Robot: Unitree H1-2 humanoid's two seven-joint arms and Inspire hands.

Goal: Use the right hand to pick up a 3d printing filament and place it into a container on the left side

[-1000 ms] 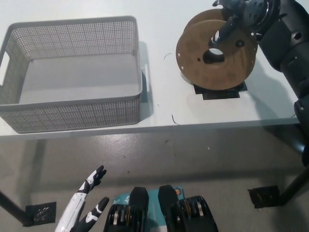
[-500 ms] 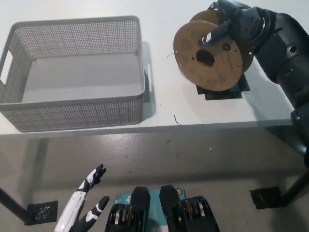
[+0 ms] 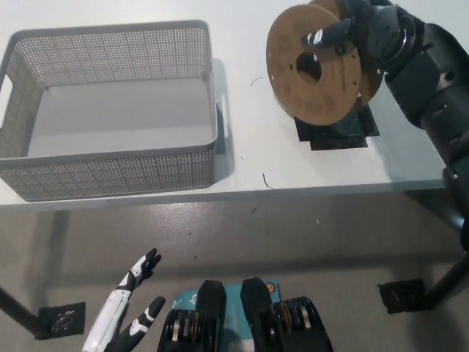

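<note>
The cardboard filament spool [image 3: 315,70] is gripped by the black right hand [image 3: 359,33], whose fingers [image 3: 327,33] are curled over its top rim and face, one reaching toward the hub hole. Below the fingers the spool appears lifted above a black mat [image 3: 337,132], though contact is unclear. Far left of them sits the grey mesh basket [image 3: 110,172]. The white left hand [image 3: 124,315] is held low, fingers spread.

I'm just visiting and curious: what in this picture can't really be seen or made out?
All in the head view:
- Filament on the spool: hidden behind the cardboard side facing the camera.
- Right hand: top cut by the picture's edge; its grip behind the spool is hidden.
- Black patch on the table: partly covered by the spool.
- Basket: left end cut off.
- Left hand: lower part cut off.
</note>
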